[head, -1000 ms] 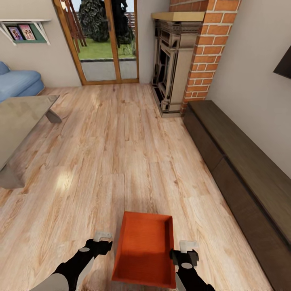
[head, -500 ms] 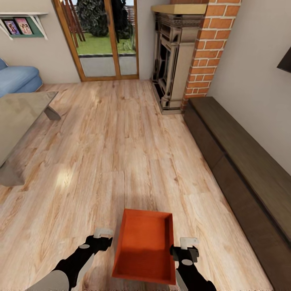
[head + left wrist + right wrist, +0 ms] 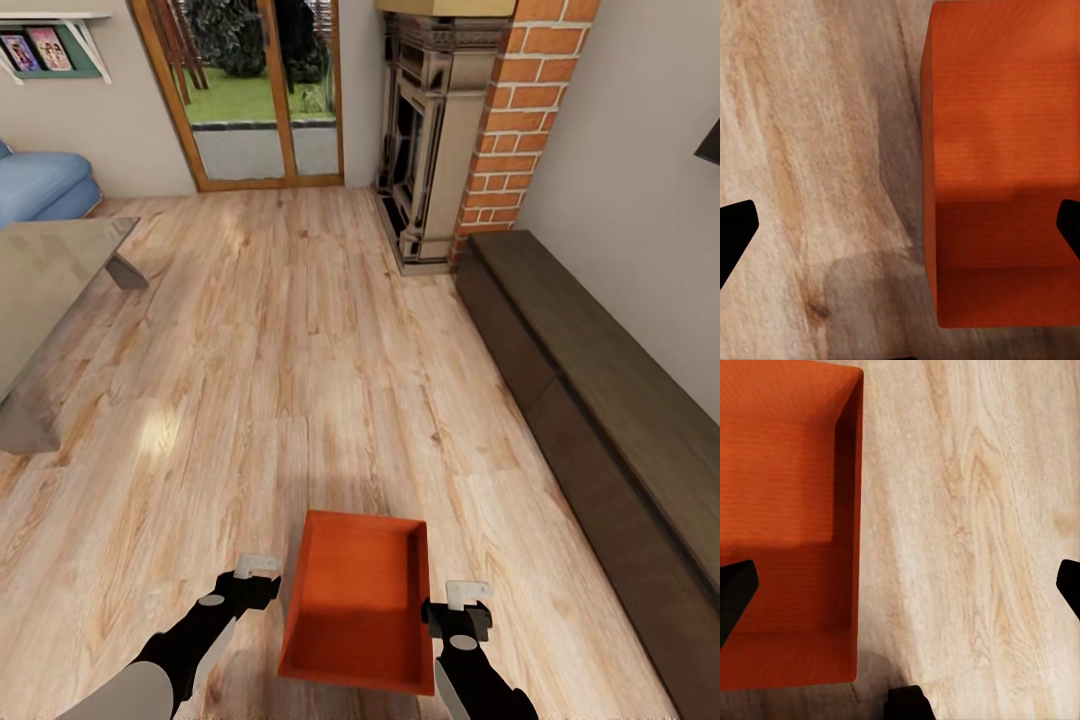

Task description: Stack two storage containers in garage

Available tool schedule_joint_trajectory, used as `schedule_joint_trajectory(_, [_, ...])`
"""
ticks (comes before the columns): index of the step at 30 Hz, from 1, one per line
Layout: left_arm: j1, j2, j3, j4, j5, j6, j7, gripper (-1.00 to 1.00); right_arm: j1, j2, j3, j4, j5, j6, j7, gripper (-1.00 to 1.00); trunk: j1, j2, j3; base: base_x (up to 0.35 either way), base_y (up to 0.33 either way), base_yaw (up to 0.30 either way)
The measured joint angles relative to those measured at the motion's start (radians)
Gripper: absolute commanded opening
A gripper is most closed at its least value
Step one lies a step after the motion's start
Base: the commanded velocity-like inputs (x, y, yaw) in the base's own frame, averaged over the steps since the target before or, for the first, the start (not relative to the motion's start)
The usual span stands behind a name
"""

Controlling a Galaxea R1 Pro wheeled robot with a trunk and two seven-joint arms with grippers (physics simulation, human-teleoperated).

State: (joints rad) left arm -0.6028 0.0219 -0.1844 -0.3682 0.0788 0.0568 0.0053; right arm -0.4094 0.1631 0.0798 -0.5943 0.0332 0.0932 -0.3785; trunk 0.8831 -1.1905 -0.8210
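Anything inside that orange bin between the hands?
Nothing: the bin shows just its bare ribbed bottom, partly in shadow. It sits on the wood floor; the planks under it are covered, so I can't see them.

You're looking at an orange-red storage container (image 3: 360,600) with a finely ribbed bottom — sitting on light, grain-streaked wood planks (image 3: 300,350) — beside red-orange brick (image 3: 520,110) and a dark brown cabinet (image 3: 600,400).

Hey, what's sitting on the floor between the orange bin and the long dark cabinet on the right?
Nothing: in the head view only bare wood-plank floor lies between the storage container and the long dark cabinet.
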Motion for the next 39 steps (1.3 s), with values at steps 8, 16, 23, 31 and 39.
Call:
schedule_joint_trajectory(8, [-0.003, 0.001, 0.002, -0.005, 0.003, 0.0, -0.001, 1.0, -0.001, 0.0, 0.0, -0.002, 0.002, 0.0, -0.006, 1.0, 0.0, 0.0, -0.013, 0.0, 0.0, 0.0])
schedule_joint_trajectory(16, [-0.01, 0.001, 0.007, -0.004, 0.008, 0.002, -0.018, 1.0, -0.014, -0.001, -0.001, -0.008, 0.003, 0.0, -0.003, 1.0, 0.0, 0.0, -0.026, 0.015, 0.0, 0.0])
schedule_joint_trajectory(23, [-0.012, 0.0, 0.008, -0.006, 0.01, 0.003, -0.027, 1.0, -0.027, -0.004, -0.002, -0.008, 0.003, 0.0, -0.001, 1.0, 0.0, 0.0, -0.037, 0.067, 0.001, 0.0])
schedule_joint_trajectory(31, [-0.012, 0.003, 0.008, -0.005, 0.014, 0.003, -0.025, 1.0, -0.032, -0.006, -0.001, -0.008, 0.003, 0.0, 0.0, 1.0, 0.0, 0.0, -0.05, 0.109, 0.047, 0.0])
schedule_joint_trajectory(39, [-0.012, 0.001, 0.009, -0.005, 0.014, 0.002, -0.019, 1.0, -0.035, -0.008, -0.002, -0.008, 0.003, 0.0, 0.002, 1.0, 0.0, 0.0, -0.062, 0.077, 0.013, 0.0])
